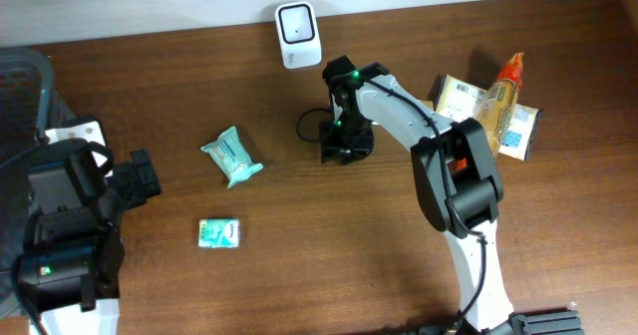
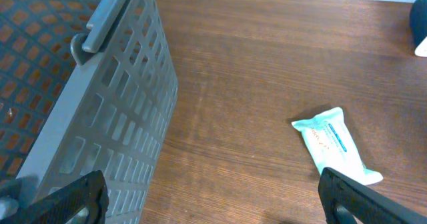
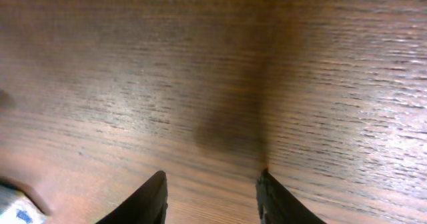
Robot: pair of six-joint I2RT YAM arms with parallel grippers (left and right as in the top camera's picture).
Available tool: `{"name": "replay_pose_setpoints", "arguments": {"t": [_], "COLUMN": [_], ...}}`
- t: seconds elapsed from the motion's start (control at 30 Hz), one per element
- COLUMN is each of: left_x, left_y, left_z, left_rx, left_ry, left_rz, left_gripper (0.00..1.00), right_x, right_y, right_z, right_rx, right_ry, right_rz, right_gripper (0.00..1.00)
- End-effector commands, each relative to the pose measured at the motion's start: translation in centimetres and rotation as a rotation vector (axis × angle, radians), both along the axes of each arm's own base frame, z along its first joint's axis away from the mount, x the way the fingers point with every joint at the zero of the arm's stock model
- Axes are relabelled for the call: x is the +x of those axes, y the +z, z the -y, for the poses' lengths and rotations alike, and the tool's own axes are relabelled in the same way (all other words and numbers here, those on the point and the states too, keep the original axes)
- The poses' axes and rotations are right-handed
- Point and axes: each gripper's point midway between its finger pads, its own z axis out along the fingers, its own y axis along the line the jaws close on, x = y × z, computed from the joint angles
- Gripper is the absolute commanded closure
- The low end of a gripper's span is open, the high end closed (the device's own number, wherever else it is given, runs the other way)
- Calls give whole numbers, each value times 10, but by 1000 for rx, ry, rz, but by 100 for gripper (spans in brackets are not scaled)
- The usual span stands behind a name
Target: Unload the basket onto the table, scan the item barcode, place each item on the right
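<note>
Nearest, a small green packet (image 1: 219, 232) lies untouched, and the left gripper (image 2: 213, 201) hangs wide open and empty beside the grey basket (image 2: 113, 117), seemingly parked out of the way. Further in, the teal wipes pack (image 1: 232, 156) lies flat. To its right the right gripper (image 3: 212, 197) points down at bare table (image 3: 267, 64), fingers partly apart, holding nothing. It is probably lining up a pick, though which item I can't tell. The white scanner (image 1: 297, 34) stands farthest, facing the arms.

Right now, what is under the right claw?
Bare wooden table and a shadow show below the open right claw. From overhead, the arm itself covers that spot.
</note>
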Motion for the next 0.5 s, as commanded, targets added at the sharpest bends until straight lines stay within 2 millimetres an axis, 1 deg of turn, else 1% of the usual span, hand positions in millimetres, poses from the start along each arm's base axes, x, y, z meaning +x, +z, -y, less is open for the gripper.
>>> {"name": "replay_pose_setpoints", "arguments": {"t": [0.0, 0.03, 0.07, 0.1, 0.13, 0.17, 0.2, 0.27, 0.3, 0.33, 0.37, 0.47], "left_x": [-1, -1, -1, -1, -1, -1, -1, -1, -1, -1, -1, -1], "left_y": [7, 7, 7, 7, 7, 7, 7, 7, 7, 7, 7, 7], "left_z": [-3, -3, -3, -3, -3, -3, -3, -3, -3, -3, -3, -3], "left_rx": [1, 1, 1, 1, 1, 1, 1, 1, 1, 1, 1, 1], "left_ry": [19, 19, 19, 19, 19, 19, 19, 19, 19, 19, 19, 19], "left_rz": [20, 20, 20, 20, 20, 20, 20, 20, 20, 20, 20, 20], "left_gripper": [1, 1, 1, 1, 1, 1, 1, 1, 1, 1, 1, 1], "right_x": [28, 50, 61, 66, 67, 69, 74, 79, 76, 75, 77, 87], "right_y": [45, 70, 78, 77, 66, 57, 46, 26, 15, 7, 4, 3], "right_z": [23, 51, 76, 104, 127, 137, 144, 146, 146, 146, 147, 157], "right_rx": [-71, -141, -196, -253, -281, -281, -278, -274, -286, -296, -298, -337], "right_ry": [-55, -258, -423, -639, -854, -962, -1004, -1011, -1008, -1006, -1007, -1021], "right_rz": [182, 263, 285, 266, 219, 192, 188, 192, 177, 166, 171, 238], "right_gripper": [58, 58, 58, 54, 41, 12, 2, 1, 1, 1, 1, 1]}}
